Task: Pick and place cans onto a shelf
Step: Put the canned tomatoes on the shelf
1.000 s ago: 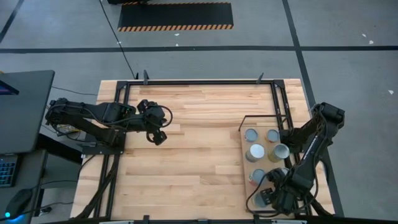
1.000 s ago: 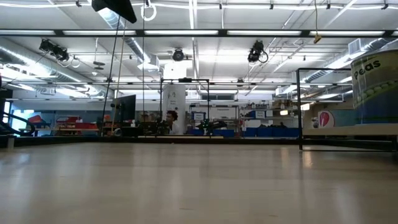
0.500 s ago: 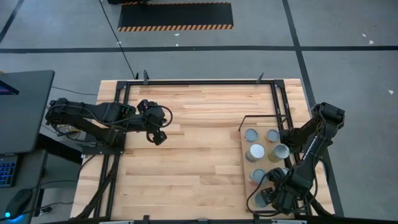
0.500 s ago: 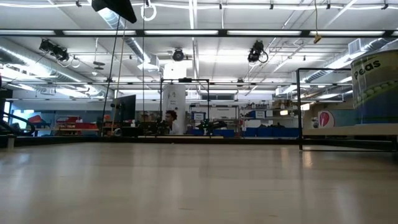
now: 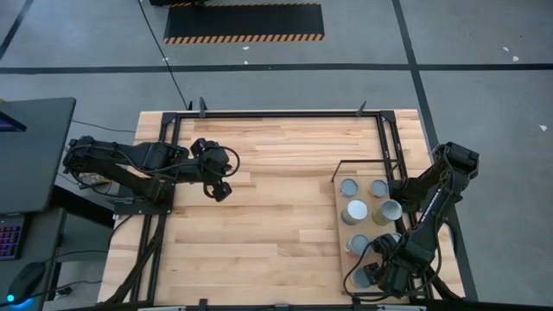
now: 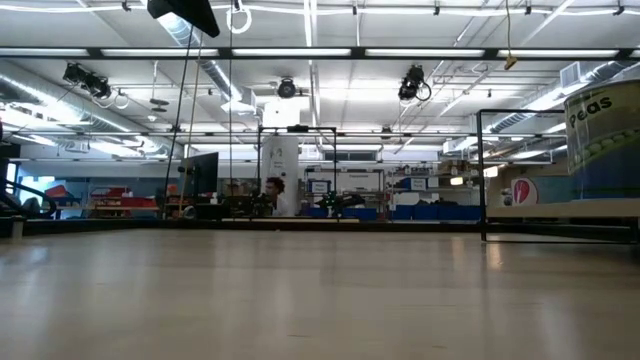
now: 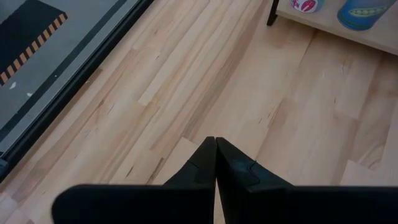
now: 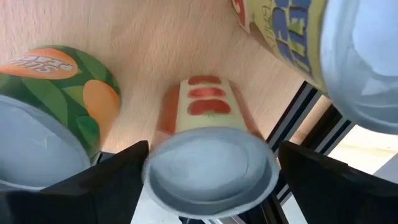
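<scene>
At near end of shelf (image 5: 340, 231), right gripper (image 8: 208, 180) is seen spread wide around tomato can (image 8: 210, 149); left gripper (image 7: 216, 163), well apart from shelf, is pressed shut.

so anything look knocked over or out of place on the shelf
Nothing stands out. The cans on the shelf all stand upright, tops up. The right gripper straddles a red-labelled can, fingers open either side.

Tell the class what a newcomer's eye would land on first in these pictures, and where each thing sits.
The cluster of silver-topped cans on the pale shelf at the table's right side stands out first. The right gripper is there, fingers spread on either side of a red-labelled can between them. Across the table, the left gripper waits shut over bare wood near the left edge.
</scene>
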{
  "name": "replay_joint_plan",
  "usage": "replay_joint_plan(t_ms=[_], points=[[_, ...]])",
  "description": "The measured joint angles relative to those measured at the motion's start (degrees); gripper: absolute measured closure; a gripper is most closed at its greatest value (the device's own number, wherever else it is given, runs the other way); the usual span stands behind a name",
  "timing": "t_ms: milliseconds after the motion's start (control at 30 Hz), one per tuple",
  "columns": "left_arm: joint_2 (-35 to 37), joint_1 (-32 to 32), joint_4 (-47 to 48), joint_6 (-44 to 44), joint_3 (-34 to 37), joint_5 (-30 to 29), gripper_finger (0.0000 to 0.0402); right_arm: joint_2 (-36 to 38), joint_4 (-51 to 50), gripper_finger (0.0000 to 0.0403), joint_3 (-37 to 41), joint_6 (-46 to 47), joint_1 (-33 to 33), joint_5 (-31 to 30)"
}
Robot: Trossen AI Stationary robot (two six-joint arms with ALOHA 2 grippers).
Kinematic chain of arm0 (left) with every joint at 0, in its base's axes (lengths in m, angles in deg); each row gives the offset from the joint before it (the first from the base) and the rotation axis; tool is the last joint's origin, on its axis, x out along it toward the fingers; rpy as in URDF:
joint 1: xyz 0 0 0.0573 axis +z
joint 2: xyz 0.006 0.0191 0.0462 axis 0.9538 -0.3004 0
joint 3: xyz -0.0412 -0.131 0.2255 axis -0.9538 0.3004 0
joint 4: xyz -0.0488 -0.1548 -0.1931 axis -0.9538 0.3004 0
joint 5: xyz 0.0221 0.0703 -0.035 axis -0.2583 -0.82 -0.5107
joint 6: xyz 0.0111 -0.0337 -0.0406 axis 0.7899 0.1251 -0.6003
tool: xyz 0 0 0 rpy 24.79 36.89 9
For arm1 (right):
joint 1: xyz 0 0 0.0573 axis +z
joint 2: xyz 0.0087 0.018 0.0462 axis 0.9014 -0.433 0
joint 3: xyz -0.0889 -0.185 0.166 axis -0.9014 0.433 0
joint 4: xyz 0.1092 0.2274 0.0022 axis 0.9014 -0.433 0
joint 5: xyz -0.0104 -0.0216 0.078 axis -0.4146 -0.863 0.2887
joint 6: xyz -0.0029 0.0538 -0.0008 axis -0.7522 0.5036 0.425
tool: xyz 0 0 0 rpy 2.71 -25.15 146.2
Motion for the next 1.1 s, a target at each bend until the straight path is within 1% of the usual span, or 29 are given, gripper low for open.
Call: replay_joint_plan(t_ms=[200,367,567,833,1000,1100], points=[[0.0,0.0,0.0,0.1,0.0,0.0,0.039,0.0,0.0,0.0054,0.0,0.1,0.0,1.0],[0.0,0.0,0.0,0.0,0.0,0.0,0.039,0.0,-0.3,0.0055,-1.0,0.5,-0.2,1.4],[0.0,0.0,0.0,0.0,0.0,0.0,0.039,0.0,-1.4,0.0055,-2.4,0.1,-1.2,-2.5],[0.0,0.0,0.0,0.0,0.0,0.0,0.039,0.0,-3.3,0.0055,-2.4,-0.7,-2.3,-3.1],[0.0,0.0,0.0,0.0,0.0,0.0,0.039,0.0,-4.5,0.0055,-2.4,-0.9,-2.3,0.6],[0.0,0.0,0.0,0.0,0.0,0.0,0.039,0.0,-4.6,0.0055,-2.4,-0.8,-1.9,1.4]])
